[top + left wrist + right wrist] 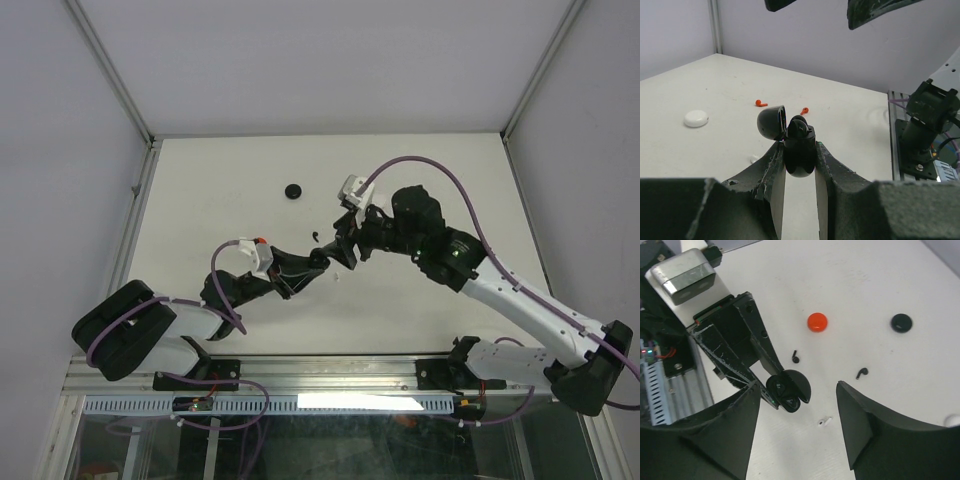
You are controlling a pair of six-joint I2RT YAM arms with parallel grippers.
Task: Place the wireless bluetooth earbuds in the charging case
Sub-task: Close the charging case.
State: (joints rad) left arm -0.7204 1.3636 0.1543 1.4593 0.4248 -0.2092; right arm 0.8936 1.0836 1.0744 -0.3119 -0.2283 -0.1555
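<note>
Pale grey walls (300,60) on three sides, white matte tabletop (200,180), metal rail (300,372) along the near edge. Left tool (800,150) is clamped on the black charging case (786,395), held upright above mid-tabletop, lid (771,122) flipped open, mouth facing up. Right tool (799,386) hangs right over the case, fingers apart, nothing between them. Something dark and rounded sits in the case mouth in the left wrist view, probably a bud already seated, can't confirm.

Key relation: the loose buds lie flat around the case, all below the right tool. The black bud (795,357) is nearest, just far of the case and slightly left of the right tool. Its stem runs roughly across the line of the left tool's fingers in the right wrist view, but is too small in the top view to fix its heading. The second black bud (862,372) is a bit further out. The white bud (825,421) lies just near of the case. Two red buds (760,103) lie beyond the case as the left wrist sees it.

The right arm is free, while the left is busy holding. The next pick likely means a long drop to the black bud, pinching across the stem.

The red disc (817,322), black disc (293,190) and white disc (695,118) are not task items
</note>
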